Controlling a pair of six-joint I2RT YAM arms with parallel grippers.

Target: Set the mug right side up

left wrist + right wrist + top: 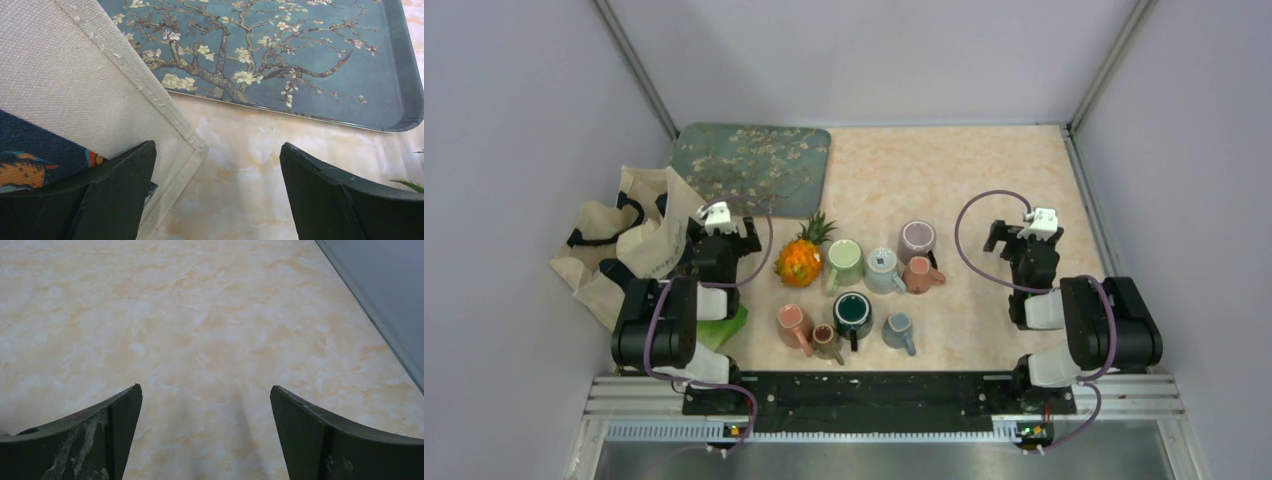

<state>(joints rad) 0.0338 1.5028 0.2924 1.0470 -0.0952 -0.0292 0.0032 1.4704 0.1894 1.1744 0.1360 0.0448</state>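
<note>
Grey mug (883,268) base-up, pineapple (802,258) nearby — left end effector (217,150), right end effector (205,390) spread.

Bright, even overhead light, soft shadows, sharp focus, no glare throughout.

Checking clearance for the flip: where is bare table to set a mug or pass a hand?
Bare: the far table right of the tray, beyond the mugs; also the strip between mugs and right arm. Crowded: around the mugs and toy fruit, and the tote bag by the left arm.
</note>
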